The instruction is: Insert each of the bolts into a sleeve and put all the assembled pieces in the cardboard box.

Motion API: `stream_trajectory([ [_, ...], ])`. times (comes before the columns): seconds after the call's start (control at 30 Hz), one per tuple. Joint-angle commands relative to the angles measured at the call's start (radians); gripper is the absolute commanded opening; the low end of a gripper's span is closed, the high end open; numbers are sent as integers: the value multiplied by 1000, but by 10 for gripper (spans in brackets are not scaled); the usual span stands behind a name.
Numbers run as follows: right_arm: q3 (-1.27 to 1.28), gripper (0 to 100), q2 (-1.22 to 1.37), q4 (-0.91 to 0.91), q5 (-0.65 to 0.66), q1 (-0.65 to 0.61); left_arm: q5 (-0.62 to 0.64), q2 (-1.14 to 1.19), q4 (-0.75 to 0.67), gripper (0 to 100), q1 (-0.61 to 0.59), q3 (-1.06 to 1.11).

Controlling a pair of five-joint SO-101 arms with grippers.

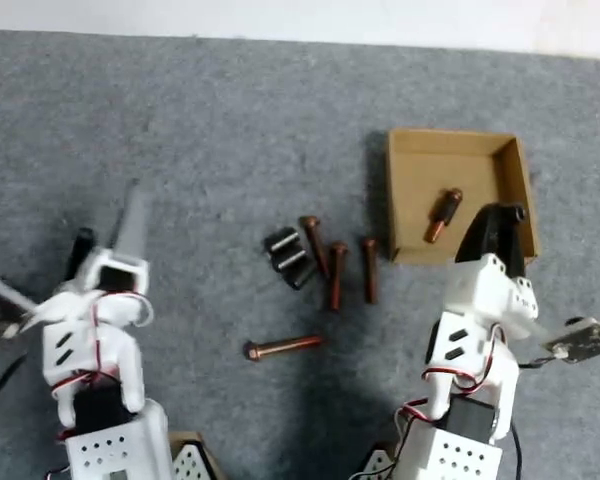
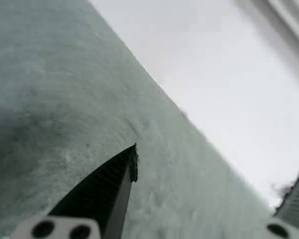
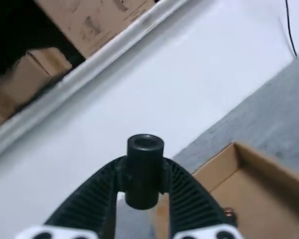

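Observation:
My right gripper (image 3: 144, 172) is shut on a black sleeve (image 3: 145, 149), held upright. In the high view this right gripper (image 1: 500, 228) hangs over the near right corner of the cardboard box (image 1: 410, 160). One assembled bolt and sleeve (image 1: 442, 215) lies inside the box. Three copper bolts (image 1: 336, 275) lie side by side left of the box, and a fourth bolt (image 1: 283, 347) lies nearer the arms. Three black sleeves (image 1: 288, 257) sit beside the bolts. My left gripper (image 1: 105, 232) is open over bare carpet at the far left, holding nothing.
Grey carpet (image 1: 200, 130) covers the table, and a white wall runs along its far edge. The box wall (image 3: 249, 179) rises just beyond the held sleeve. One finger (image 2: 109, 189) of the left gripper stands over bare carpet.

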Motion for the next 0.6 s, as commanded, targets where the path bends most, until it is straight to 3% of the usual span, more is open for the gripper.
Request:
stream_trajectory([
  [0.0, 97, 7, -19, -27, 153, 5, -133, -10, 18, 446, 99, 21],
  [0.17, 105, 7, -18, 39, 181, -67, -192, -7, -46, 425, 159, 21],
  [0.27, 105, 7, -19, 62, 183, -122, -201, -12, 49, 337, 185, 21],
  [0.43, 105, 7, -12, -42, 183, -127, -262, -13, 104, 293, 88, -18],
  [0.57, 105, 7, -18, 111, 181, -142, -218, -8, -40, 292, 54, 4],
])
